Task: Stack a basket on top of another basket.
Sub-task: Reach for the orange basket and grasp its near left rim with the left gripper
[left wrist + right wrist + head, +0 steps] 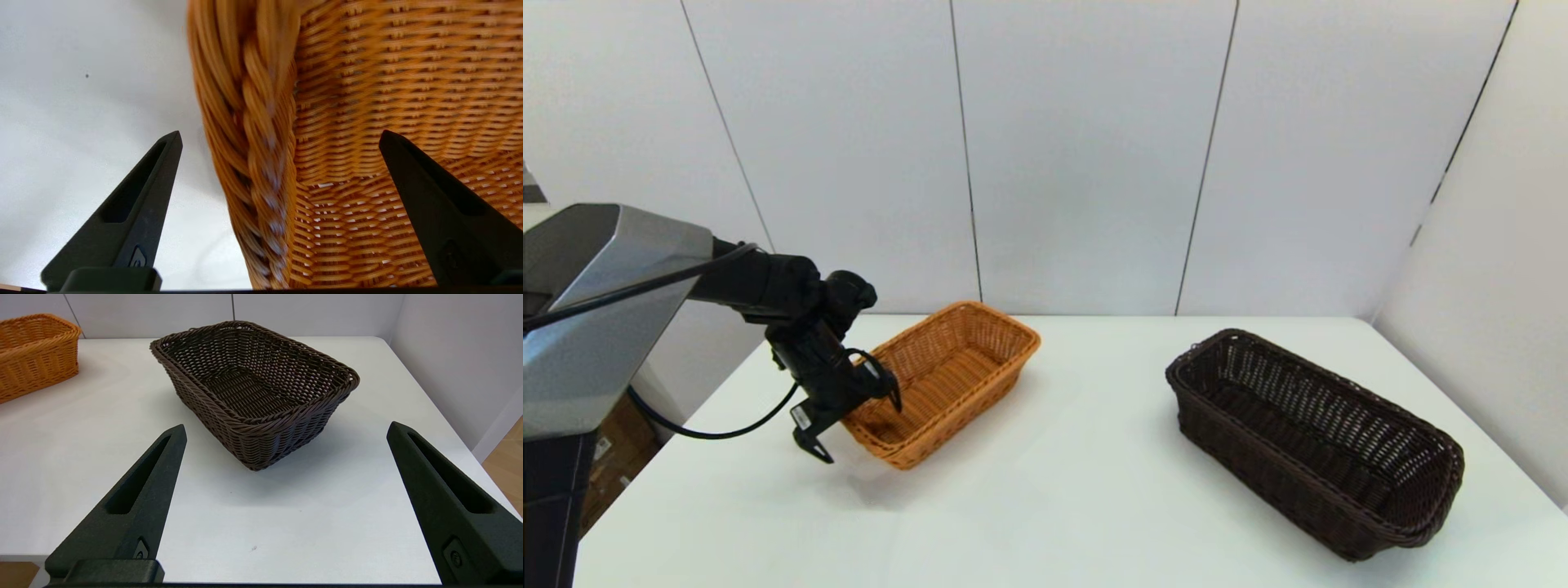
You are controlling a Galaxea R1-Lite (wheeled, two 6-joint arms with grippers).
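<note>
Orange-tan wicker, braided rim: the orange-tan basket [947, 382] sits on the white table [1054, 490] at about 10 o'clock from table centre, long axis running diagonally. The dark brown basket [1311, 441] sits at about 3 o'clock, well apart from it, upright and empty. Neither basket is lifted; no stacking done yet

The left gripper [858, 416] is at the near-left corner of the orange-tan basket, fingers spread wide. In the left wrist view one finger [135, 212] is outside over bare table and the other finger [441, 212] is inside the basket, the braided rim [261, 163] running between them. Neither finger looks to touch the wicker yet, though contact is hard to rule out

The right gripper [286, 498] is out of the head view; its wrist view shows it spread open, well above the table near its front edge, facing the dark brown basket [253, 388] and well short of it. It looks parked

Step in hand, as a judgement: left arm is lined up to pinch the orange-tan basket's wall at the corner. Next move calls for closing on the rim, then lifting without tipping. Carrying it toward 3 o'clock would put the orange-tan one on the dark one, a long reach for the left arm
</note>
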